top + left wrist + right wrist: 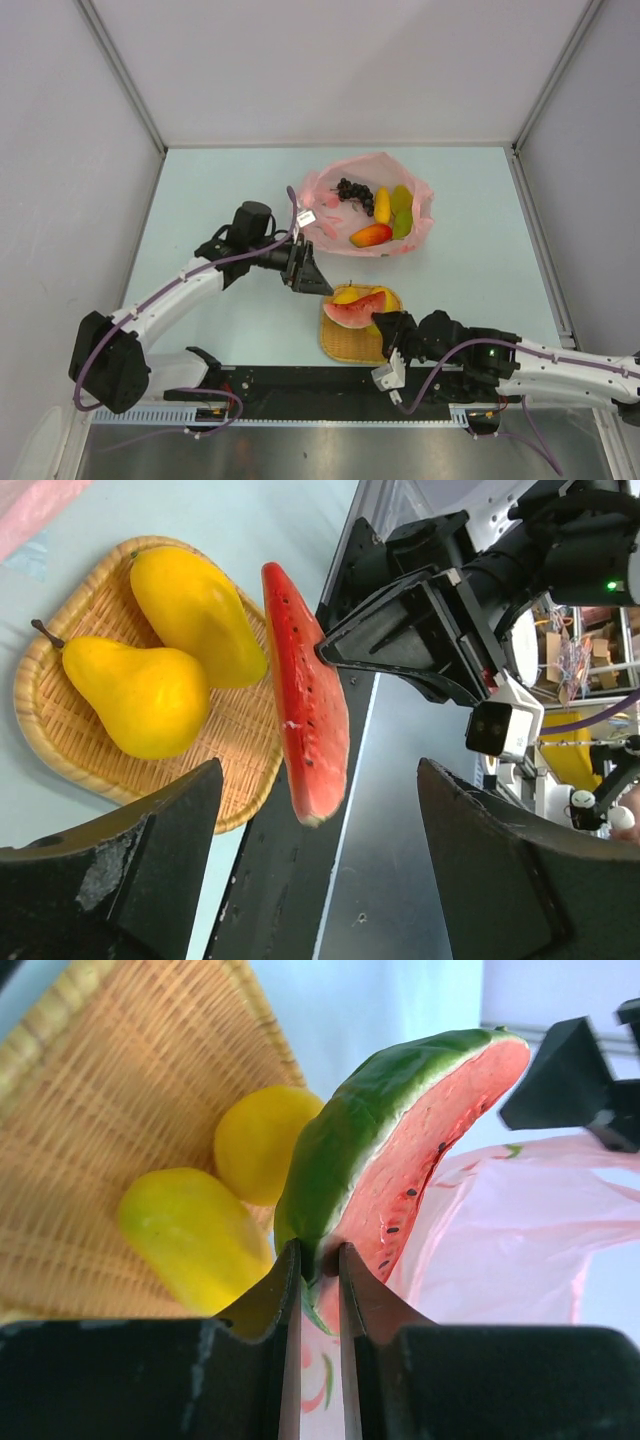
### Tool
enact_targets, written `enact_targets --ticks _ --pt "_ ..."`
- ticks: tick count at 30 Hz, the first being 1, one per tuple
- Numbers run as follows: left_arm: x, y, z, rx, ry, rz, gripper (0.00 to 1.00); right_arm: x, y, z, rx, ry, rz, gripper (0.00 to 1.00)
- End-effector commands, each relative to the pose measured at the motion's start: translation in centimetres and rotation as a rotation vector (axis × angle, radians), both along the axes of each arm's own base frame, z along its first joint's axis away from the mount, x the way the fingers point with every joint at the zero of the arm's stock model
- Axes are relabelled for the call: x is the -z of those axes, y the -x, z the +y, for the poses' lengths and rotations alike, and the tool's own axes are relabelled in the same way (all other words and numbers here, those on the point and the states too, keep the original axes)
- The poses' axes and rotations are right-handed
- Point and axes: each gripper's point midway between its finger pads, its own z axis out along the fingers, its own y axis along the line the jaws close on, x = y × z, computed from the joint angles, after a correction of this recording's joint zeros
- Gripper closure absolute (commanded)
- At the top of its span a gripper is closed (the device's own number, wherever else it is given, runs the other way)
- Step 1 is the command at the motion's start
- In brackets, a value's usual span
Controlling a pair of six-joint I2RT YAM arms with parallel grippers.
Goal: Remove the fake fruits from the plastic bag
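Observation:
My right gripper (320, 1255) is shut on the rind end of the red watermelon slice (400, 1150), which it holds upright over the woven tray (345, 345). A yellow pear (262, 1140) and a yellow mango (190, 1235) lie in that tray. The pink plastic bag (325, 225) lies open further back, with a dark grape bunch (352, 190), a banana (382, 203), a green pear (402, 215) and a red-orange fruit (371, 236) inside. Between bag and tray my left gripper (312, 280) stands open with nothing between its fingers (150, 860), pointing at the slice (305, 700).
A black strip (290, 380) and a metal rail run along the near table edge just in front of the tray. Grey walls close in the table at the left, right and back. A white part of my left gripper is near the bag's left rim.

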Motion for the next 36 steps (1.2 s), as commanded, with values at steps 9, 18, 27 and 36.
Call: enact_targets --ticks 9,18,27,36 --pt "2.7 0.5 -1.1 0.048 -0.161 -0.137 0.37 -4.8 -1.1 3.8 -0.033 -0.170 -0.150 1.00" --pt "3.4 1.0 -1.2 0.085 -0.192 -0.207 1.00 -5.1 -1.7 3.4 0.021 -0.199 -0.145 0.75" --pt "1.0 2.0 -0.2 0.198 -0.130 -0.470 1.00 -9.4 -6.3 -5.0 0.467 -0.355 0.038 0.04" --pt "4.7 5.8 -0.2 0.632 -0.140 -0.865 1.00 -10.0 -8.8 -11.5 0.832 -0.549 0.181 0.03"
